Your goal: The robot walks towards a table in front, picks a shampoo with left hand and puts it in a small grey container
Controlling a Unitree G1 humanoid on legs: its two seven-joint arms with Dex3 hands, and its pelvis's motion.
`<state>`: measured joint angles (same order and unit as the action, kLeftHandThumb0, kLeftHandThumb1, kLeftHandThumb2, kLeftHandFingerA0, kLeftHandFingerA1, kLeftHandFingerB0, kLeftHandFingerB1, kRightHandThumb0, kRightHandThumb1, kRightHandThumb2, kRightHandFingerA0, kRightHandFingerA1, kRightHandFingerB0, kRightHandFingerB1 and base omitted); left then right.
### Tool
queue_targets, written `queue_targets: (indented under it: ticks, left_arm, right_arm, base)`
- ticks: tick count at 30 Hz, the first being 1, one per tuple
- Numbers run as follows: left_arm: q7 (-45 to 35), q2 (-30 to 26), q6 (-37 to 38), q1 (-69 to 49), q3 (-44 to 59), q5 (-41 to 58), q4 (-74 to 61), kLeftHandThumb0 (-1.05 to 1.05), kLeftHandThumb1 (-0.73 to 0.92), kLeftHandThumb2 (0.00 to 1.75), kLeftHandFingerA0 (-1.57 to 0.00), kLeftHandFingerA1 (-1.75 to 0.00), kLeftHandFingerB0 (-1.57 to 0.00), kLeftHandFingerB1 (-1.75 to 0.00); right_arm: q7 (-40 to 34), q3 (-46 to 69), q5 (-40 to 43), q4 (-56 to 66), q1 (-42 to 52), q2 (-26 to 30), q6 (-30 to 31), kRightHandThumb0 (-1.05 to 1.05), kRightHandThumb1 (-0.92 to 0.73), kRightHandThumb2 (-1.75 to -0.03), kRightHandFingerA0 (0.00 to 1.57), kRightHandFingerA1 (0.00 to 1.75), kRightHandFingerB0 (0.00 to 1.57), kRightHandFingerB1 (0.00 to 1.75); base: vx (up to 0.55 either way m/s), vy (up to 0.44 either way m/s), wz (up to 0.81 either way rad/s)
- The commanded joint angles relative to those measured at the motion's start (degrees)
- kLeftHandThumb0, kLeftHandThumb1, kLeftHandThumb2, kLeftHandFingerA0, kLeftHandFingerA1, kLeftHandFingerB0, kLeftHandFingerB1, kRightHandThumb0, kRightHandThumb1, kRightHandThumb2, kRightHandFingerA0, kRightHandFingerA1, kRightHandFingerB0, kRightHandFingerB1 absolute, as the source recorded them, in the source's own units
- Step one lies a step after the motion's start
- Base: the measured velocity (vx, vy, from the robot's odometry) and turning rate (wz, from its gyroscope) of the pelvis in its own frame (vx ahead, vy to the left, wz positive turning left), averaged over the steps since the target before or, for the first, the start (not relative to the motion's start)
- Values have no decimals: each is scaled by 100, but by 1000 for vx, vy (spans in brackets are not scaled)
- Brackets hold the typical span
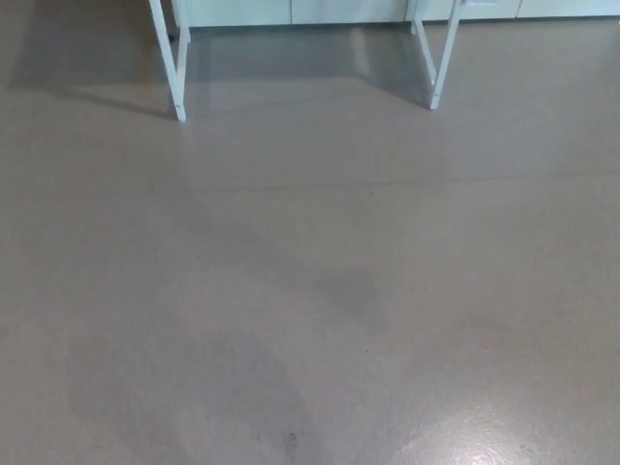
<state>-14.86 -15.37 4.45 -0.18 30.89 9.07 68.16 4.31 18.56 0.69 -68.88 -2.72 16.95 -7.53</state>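
Underfoot and ahead, broad floor [310,291]: smooth, hard, grey-beige, mostly matte, with no visible grain. Faint straight seam [387,181] running across it from side to side. Cloudy darker smudges [242,387] low and left of centre, soft-edged and irregular. Tiny dark speck [290,438] near the bottom edge. Patch of pale glare [494,441] at lower right, slightly glossy there.

At the top, two white bench legs, thin, straight and square-edged, painted or coated. Left leg [168,58] slanting down and inward to a foot on the floor; right leg [444,53] slanting the opposite way, with a second thinner strut just beside it. Legs well apart, with bare floor between and soft shadows stretching from each. Behind them, flat pale cabinet fronts [291,10] with narrow vertical joints.

Left hand and right hand both out of frame: nothing to note on finger spread, pose or hold. Bench top cut off by the upper edge; shampoo and small grey container not visible, position impossible to tell.
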Motion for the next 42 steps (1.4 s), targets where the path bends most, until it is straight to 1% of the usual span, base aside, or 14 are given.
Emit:
queue_targets:
  ticks: [1,6,7,8,14,15,18,28,29,30,33,39,40,42]
  left_arm:
    - [-246,-116,338,104,3,239,140,-21,75,67,-27,-32,-22,-30]
    - [-195,-69,383,38,-79,238,173,-22,76,67,-28,-33,-23,-30]
    - [-263,-79,377,44,-86,256,190,-24,73,67,-28,-34,-24,-31]
    - [-299,-84,359,53,-84,275,204,-24,72,67,-27,-33,-23,-31]
    - [-443,-105,446,-22,-172,279,161,-25,73,67,-26,-33,-21,-30]
    - [-410,-123,427,1,-219,250,128,-25,74,67,-25,-32,-20,-30]
    - [-325,-128,388,57,-257,256,141,-24,75,68,-27,-33,-21,-31]
    - [-234,-187,409,76,-359,270,148,-27,73,69,-27,-33,-22,-32]
    - [-175,-178,401,72,-369,272,131,-22,77,63,-33,-32,-25,-29]
    - [-120,-169,396,75,-368,284,122,-23,74,63,-36,-33,-27,-30]
    - [-58,-158,388,95,-356,320,121,-23,73,62,-38,-33,-30,-31]
    - [48,-157,399,76,-494,231,70,-30,75,65,-41,-35,-31,-32]
    - [78,-150,395,66,-502,242,74,-27,73,61,-41,-35,-32,-32]
    - [84,-159,394,62,-525,252,84,-29,75,65,-42,-35,-33,-33]
  right_arm:
    - [130,99,208,-156,-38,137,-341,-2,-65,-58,58,51,45,42]
    - [150,79,195,-222,22,210,-409,-1,-64,-58,57,51,46,42]
    - [92,88,221,-166,34,186,-426,-5,-63,-57,65,55,47,43]
    - [76,113,255,-160,37,171,-438,-6,-63,-57,66,55,47,43]
    - [207,226,427,-139,100,132,-492,-7,-63,-58,63,55,47,44]
    - [186,216,427,-15,121,104,-512,-7,-63,-58,66,60,48,46]
    - [141,183,392,17,113,106,-497,-7,-64,-59,62,56,47,45]
    - [189,198,468,-101,57,79,-509,-5,-64,-58,61,54,45,44]
    - [184,160,433,-102,62,88,-509,-6,-64,-58,63,55,44,44]
    - [180,149,431,-94,54,90,-491,-6,-64,-58,63,55,45,44]
    - [176,185,511,-61,19,70,-401,-6,-64,-58,64,57,43,44]
    - [175,166,506,-155,-44,91,-374,-8,-62,-57,60,52,44,43]
    - [202,168,516,-143,-27,96,-365,-8,-63,-57,60,52,43,42]
    - [210,161,509,-175,-18,90,-388,-8,-62,-57,59,51,43,42]
  base:
    - [0,0,0]
    - [8,56,11]
    - [35,133,-2]
    - [63,189,-10]
    - [174,456,-18]
    - [247,215,-3]
    - [244,129,3]
    - [290,-105,15]
    - [396,-251,47]
    - [376,-220,65]
    - [355,-178,16]
    - [325,1,-9]
    - [380,127,-28]
    - [411,177,-21]
